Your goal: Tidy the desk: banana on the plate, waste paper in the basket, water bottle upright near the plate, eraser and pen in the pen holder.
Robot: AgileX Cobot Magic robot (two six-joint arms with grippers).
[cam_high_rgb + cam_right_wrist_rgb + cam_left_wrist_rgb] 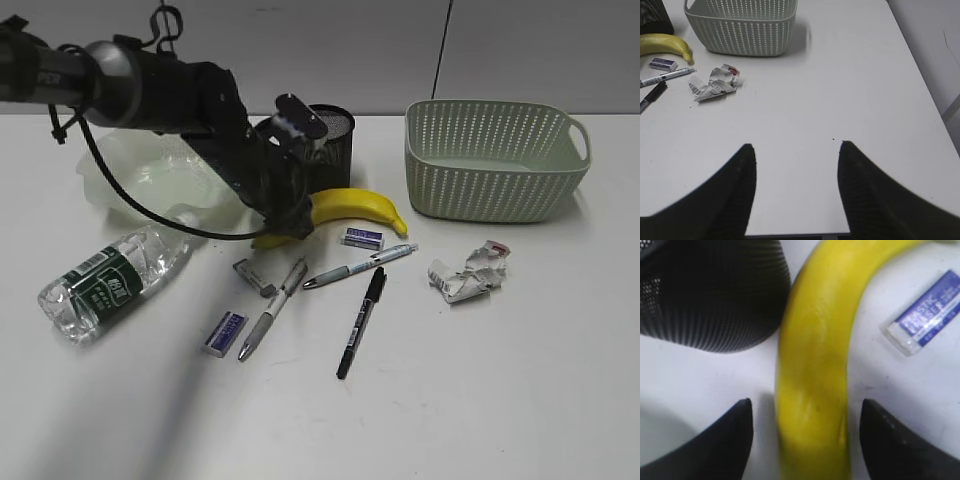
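An office-type test bench is showing here: a plain white desk (520,400) is sitting against a bare grey panelled wall (540,50). Stationery is lying at centre, pens (360,265) and erasers (225,333), with a black mesh pen holder (335,135) standing at 12 o'clock and a robot arm (150,85) reaching in from 10 o'clock.

the eraser (924,313) beside the banana (815,365) in the left wrist view has a blue sleeve with white capitals: "plastic eraser", with a smaller line under it too blurred to read. in the exterior view the same eraser (362,238) and a second eraser (225,332) show blue sleeves with print too small to tell. the bottle (110,283) carries a dark green label with white marks, not legible. the arm (60,70) bears pale letters ending in "er" at the frame's left edge. the paper (468,272) has dark and red print, unreadable.
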